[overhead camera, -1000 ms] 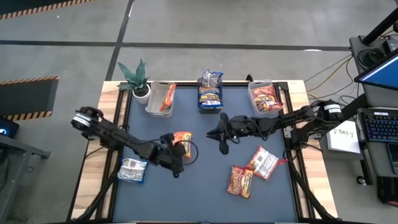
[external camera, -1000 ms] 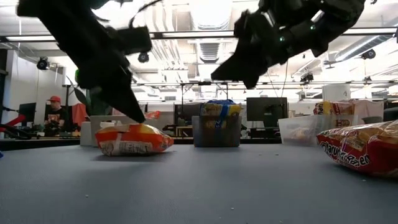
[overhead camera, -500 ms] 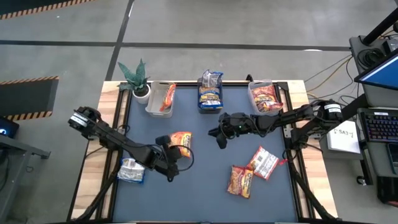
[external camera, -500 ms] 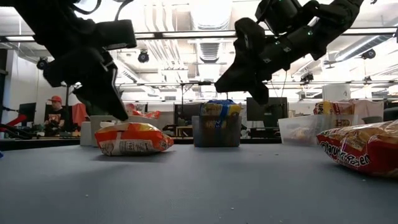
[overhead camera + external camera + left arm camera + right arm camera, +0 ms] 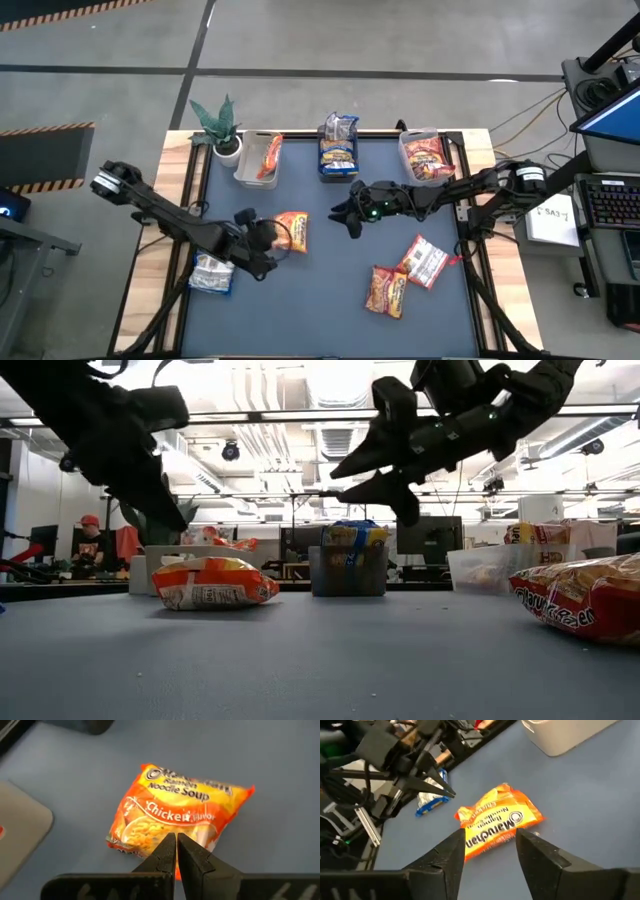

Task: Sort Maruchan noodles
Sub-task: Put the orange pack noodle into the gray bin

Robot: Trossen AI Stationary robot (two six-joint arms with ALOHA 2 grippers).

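An orange chicken-flavour Maruchan packet (image 5: 293, 230) (image 5: 175, 815) lies flat on the dark blue mat left of centre. My left gripper (image 5: 270, 240) (image 5: 176, 520) is shut and hangs just above the packet's left side, clear of it. My right gripper (image 5: 346, 216) (image 5: 490, 834) is open in the air to the packet's right, pointing at it. A blue-and-white packet (image 5: 212, 272) lies by the left edge. Two red packets (image 5: 425, 260) (image 5: 388, 290) lie at the near right.
Three bins stand along the far edge: the left bin (image 5: 245, 160) holds an orange packet, the middle bin (image 5: 338, 168) blue-yellow ones, the right bin (image 5: 408, 150) red ones. A potted plant (image 5: 220, 125) stands at the far left corner. A person sits in the room behind.
My left gripper, still shut, has come up off the orange packet and drawn back toward the table's left edge. The packet has stayed flat in place. My right gripper has rolled about its own axis and opened.
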